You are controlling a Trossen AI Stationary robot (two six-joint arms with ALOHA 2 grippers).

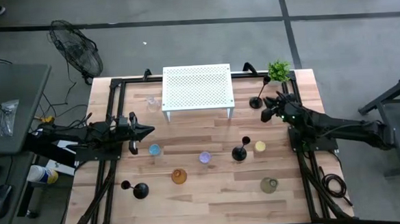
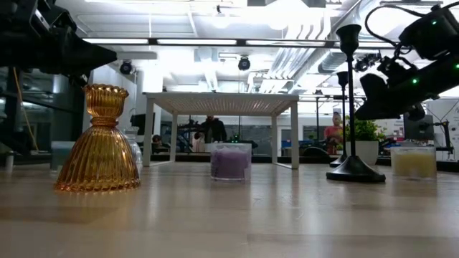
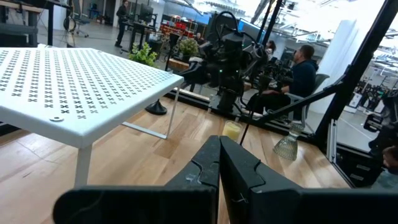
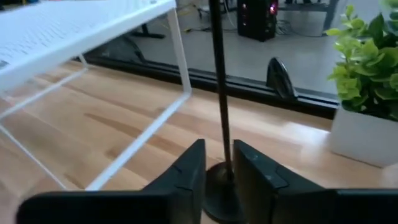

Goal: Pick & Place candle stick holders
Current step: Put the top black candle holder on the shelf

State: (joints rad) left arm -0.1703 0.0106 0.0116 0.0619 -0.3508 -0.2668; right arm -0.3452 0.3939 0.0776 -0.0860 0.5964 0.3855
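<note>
In the right part of the high view, the right hand sits beside a tall black candlestick standing on the table near the potted plant. Its fingers stand slightly apart on either side of the thin stem, and whether they touch it cannot be told. The left hand hovers at centre left with fingers together, holding nothing. A second black candlestick stands mid-table and a third at lower left. Blue, purple, amber, yellow and grey glass holders dot the table in front of the white rack.
</note>
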